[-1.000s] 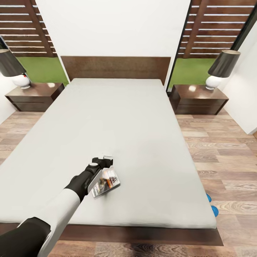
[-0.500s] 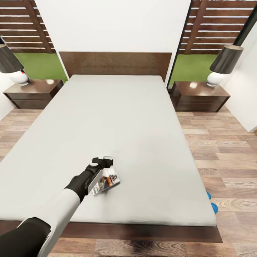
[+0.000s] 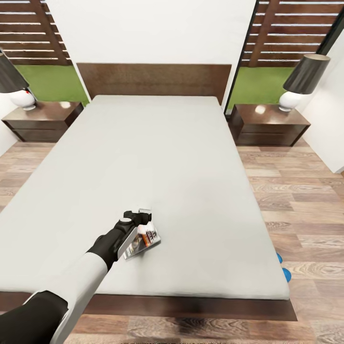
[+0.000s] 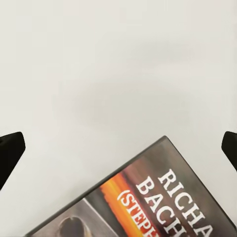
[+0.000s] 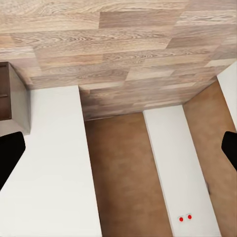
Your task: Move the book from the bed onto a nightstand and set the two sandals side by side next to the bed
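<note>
The book (image 3: 145,240) lies flat on the pale grey bed (image 3: 157,157) near its foot, dark cover with orange and white lettering up. My left gripper (image 3: 141,216) hovers over the book's far edge. In the left wrist view the left gripper (image 4: 118,148) is open wide, its dark fingertips (image 4: 10,153) at the picture's sides and the book (image 4: 158,202) below them. Two blue sandals (image 3: 285,274) peek from behind the bed's right corner, mostly hidden. My right gripper (image 5: 118,150) is open over the floor.
Dark nightstands stand on both sides of the headboard, left nightstand (image 3: 40,122) and right nightstand (image 3: 270,125), each carrying a lamp (image 3: 303,81). Wood-plank floor (image 3: 296,210) runs along the bed's right side. Windows onto lawn flank the white wall.
The whole picture has shifted a little, so the camera has moved. My left gripper now covers slightly more of the book. The fingers stay open.
</note>
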Robot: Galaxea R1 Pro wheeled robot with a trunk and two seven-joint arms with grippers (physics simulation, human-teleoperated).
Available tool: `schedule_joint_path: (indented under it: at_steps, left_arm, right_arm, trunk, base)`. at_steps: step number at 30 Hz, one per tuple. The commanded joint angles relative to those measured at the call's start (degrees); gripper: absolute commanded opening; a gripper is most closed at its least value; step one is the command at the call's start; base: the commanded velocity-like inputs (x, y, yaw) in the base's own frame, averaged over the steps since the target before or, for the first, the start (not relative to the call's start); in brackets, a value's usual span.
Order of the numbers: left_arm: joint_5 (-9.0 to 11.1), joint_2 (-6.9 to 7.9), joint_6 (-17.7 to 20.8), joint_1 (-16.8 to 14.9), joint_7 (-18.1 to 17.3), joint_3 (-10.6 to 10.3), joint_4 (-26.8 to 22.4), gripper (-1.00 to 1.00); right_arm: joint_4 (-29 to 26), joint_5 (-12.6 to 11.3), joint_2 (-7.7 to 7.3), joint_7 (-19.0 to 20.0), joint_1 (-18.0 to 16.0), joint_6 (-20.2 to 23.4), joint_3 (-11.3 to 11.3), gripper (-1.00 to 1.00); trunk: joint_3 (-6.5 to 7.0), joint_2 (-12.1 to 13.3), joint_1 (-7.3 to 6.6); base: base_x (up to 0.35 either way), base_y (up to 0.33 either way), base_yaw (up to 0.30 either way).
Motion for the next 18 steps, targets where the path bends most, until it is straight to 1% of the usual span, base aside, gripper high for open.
schedule_joint_path:
  at_steps: [1, 18]
  left_arm:
    - [0.60, 0.04, 0.22, -0.03, 0.53, -0.36, -0.09, 1.00]
    - [0.60, -0.02, 0.20, -0.03, 0.61, -0.37, -0.09, 1.00]
  right_arm:
    - [0.05, 0.59, -0.01, -0.21, 0.00, 0.00, -0.44, 1.00]
    - [0.05, 0.59, 0.28, -0.21, 0.00, 0.00, -0.44, 1.00]
  trunk:
    - [-0.12, -0.02, 0.00]
    - [-1.73, -0.02, 0.00]
  base:
    - [0.000, 0.000, 0.000]
    - [0.000, 0.000, 0.000]
